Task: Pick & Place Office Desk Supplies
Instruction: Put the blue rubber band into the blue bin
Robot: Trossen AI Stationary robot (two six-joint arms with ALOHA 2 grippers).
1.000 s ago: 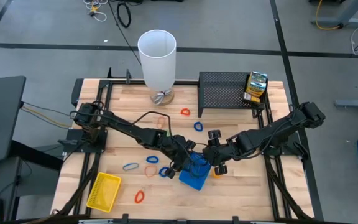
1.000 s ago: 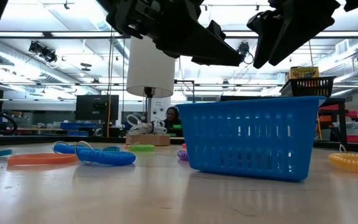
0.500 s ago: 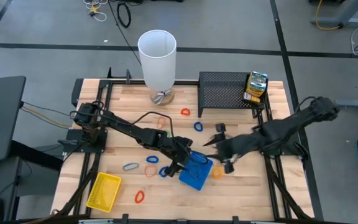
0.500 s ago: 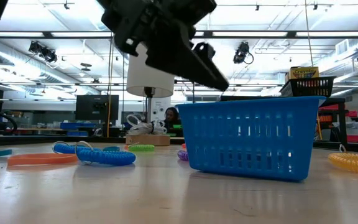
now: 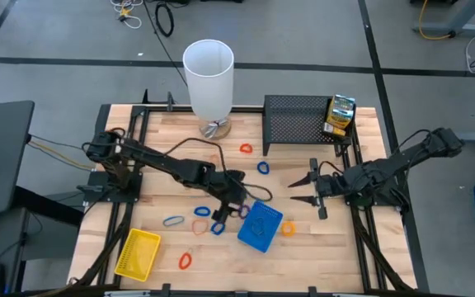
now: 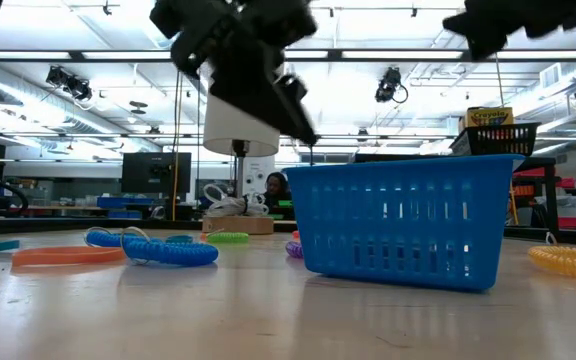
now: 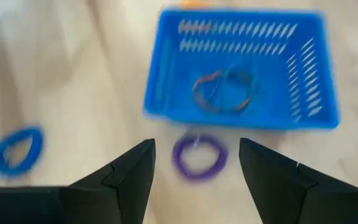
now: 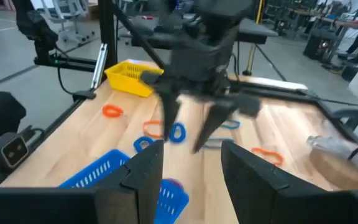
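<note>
Left gripper (image 5: pixel 231 206) hangs open and empty beside my blue tray (image 5: pixel 261 226), low centre of the high view, which holds an orange band (image 7: pixel 223 91) and a teal one, so I judge most loops remain outside.

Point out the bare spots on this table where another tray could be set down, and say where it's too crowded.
Free: the front right corner, right of the blue tray and yellow band; also the wood between the yellow tray and the blue tray, apart from one red band. Crowded: the middle, where bands cluster under the left gripper, and the back by the white cylinder and mesh rack.
</note>
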